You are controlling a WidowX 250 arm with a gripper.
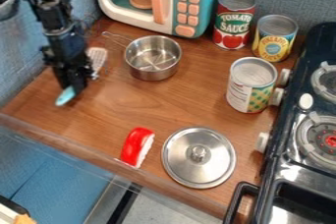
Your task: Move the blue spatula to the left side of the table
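At the left of the table, the black gripper (76, 84) hangs low over the middle of the blue spatula. The light blue handle end of the spatula (66, 96) sticks out below and left of the gripper. Its pale slotted head lies up and to the right, beside the arm. The gripper hides the stretch between handle and head, and whether it holds the spatula cannot be told.
A steel pot (153, 57) stands right of the arm, before a toy microwave (177, 2). Cans (252, 85) stand near the stove (289, 169) at right. A red and white toy (137, 147) and a steel lid (199, 157) lie near the table's front edge (85, 155).
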